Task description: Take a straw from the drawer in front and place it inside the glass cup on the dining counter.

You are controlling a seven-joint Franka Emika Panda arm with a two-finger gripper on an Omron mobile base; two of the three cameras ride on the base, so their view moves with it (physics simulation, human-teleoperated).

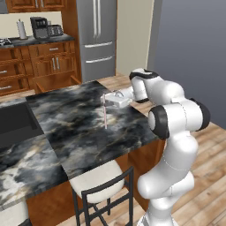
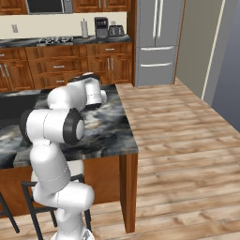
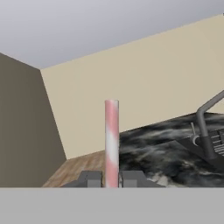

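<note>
Place: I read this as a home kitchen.
Appliances: steel fridge (image 1: 96,37), coffee maker (image 1: 39,28), toaster (image 1: 55,30), cooktop (image 2: 55,41).
Fittings: I see wooden cabinets (image 2: 61,65), a marble bench (image 1: 84,123), a sink faucet (image 3: 205,127), a stool (image 1: 99,183).
Floor: wood planks (image 2: 187,150).

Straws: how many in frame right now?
1. The straw is pinched upright between the gripper fingers above the dining counter. The arm blocks part of the counter, so others could be hidden.
</note>
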